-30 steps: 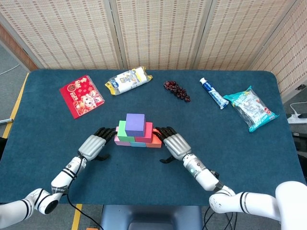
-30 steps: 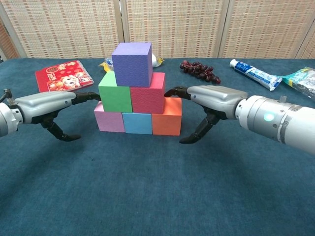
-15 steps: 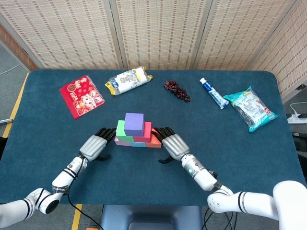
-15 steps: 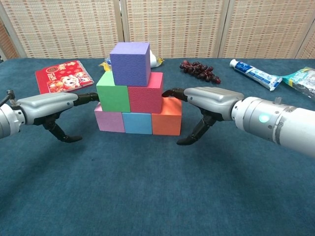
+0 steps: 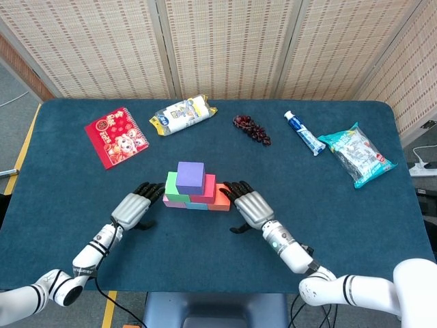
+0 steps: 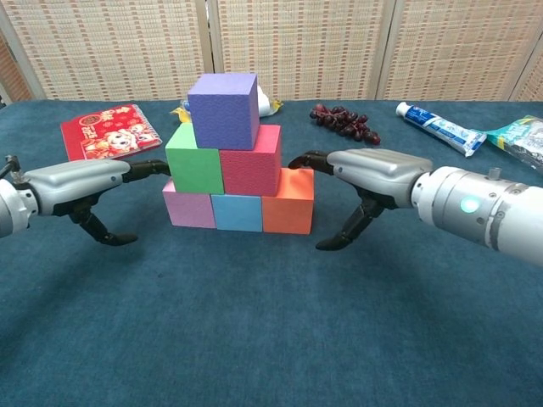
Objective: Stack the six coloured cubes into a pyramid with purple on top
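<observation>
The cubes stand as a pyramid at the table's middle. Pink (image 6: 188,209), blue (image 6: 237,212) and orange (image 6: 287,203) form the bottom row, green (image 6: 193,159) and red (image 6: 250,161) sit on them, and purple (image 6: 223,108) is on top. In the head view the purple cube (image 5: 190,177) caps the stack. My left hand (image 6: 81,182) lies flat left of the stack, empty, fingertips at the green cube's left side. On the other side my right hand (image 6: 373,174) is empty, its fingertips just over the orange cube's edge, a small gap from red. Both hands (image 5: 133,207) (image 5: 249,205) have thumbs pointing down.
Along the far side lie a red booklet (image 5: 116,135), a snack packet (image 5: 182,113), a bunch of dark grapes (image 5: 251,128), a toothpaste tube (image 5: 304,132) and a teal packet (image 5: 355,153). The table's front edge is close behind both forearms.
The upper cubes have shifted slightly left on the stack. My right hand has drawn back a little to the right, off the red cube. The left hand has barely moved.
</observation>
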You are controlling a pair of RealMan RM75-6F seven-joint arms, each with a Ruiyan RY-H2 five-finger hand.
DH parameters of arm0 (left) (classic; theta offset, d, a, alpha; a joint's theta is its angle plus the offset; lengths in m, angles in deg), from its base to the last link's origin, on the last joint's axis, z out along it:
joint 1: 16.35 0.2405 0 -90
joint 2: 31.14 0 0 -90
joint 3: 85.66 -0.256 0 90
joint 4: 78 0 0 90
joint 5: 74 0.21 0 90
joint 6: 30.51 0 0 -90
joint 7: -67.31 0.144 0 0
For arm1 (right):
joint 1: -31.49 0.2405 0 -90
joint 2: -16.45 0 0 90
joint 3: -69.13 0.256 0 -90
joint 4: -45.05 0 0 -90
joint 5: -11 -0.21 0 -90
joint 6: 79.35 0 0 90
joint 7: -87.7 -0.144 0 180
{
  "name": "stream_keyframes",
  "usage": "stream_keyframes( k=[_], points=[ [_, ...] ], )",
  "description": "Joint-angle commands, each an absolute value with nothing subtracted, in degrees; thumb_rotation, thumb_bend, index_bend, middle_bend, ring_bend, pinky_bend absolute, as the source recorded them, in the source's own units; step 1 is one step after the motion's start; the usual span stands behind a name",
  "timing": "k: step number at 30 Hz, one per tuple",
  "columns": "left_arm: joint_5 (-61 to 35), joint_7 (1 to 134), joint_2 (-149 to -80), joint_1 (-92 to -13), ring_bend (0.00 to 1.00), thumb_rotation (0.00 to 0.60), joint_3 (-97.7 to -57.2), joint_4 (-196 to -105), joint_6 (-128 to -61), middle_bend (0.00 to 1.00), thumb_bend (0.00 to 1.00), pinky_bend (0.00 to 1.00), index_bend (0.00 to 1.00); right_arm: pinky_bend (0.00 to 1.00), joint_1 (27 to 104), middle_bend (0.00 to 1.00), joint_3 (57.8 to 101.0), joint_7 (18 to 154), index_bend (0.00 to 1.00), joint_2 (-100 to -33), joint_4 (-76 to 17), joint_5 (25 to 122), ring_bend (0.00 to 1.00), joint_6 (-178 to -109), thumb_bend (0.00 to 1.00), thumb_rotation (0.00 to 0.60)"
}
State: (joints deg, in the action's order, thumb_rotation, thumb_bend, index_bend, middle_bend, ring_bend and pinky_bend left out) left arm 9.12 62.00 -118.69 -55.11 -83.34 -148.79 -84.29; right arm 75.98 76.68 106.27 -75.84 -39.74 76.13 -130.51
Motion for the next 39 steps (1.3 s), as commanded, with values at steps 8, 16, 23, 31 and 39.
stream_keyframes(
  k=[8,16,23,31,39],
  points=[
    [7.8,61.42,-116.43,-51.95,0.0,0.6,-84.08,-149.47,-86.92,0.0,0.32,0.0,0.0,0.0,72.57,0.0,73.41,107.03,0.0,-69.76,-43.97,77.14,0.0,-132.5,0.27,0.555],
    [4.84,59.57,-116.33,-49.7,0.0,0.6,-84.11,-146.7,-86.18,0.0,0.32,0.0,0.0,0.0,70.46,0.0,71.28,105.32,0.0,-67.82,-43.61,77.11,0.0,-131.77,0.27,0.555],
    [3.72,58.37,-118.85,-49.95,0.0,0.6,-83.78,-142.41,-83.49,0.0,0.32,0.0,0.0,0.0,70.08,0.0,71.45,104.09,0.0,-69.08,-40.55,76.84,0.0,-130.69,0.27,0.556],
    [4.41,57.51,-121.8,-51.54,0.0,0.6,-83.48,-139.5,-80.88,0.0,0.32,0.0,0.0,0.0,71.27,0.0,72.68,104.21,0.0,-72.64,-37.04,76.1,0.0,-128.85,0.27,0.556],
    [6.61,57.18,-123.59,-52.47,0.0,0.6,-83.95,-139.03,-80.92,0.0,0.32,0.0,0.0,0.0,71.78,0.0,73.26,104.19,0.0,-74.33,-35.76,76.02,0.0,-128.05,0.27,0.556]
  ],
)
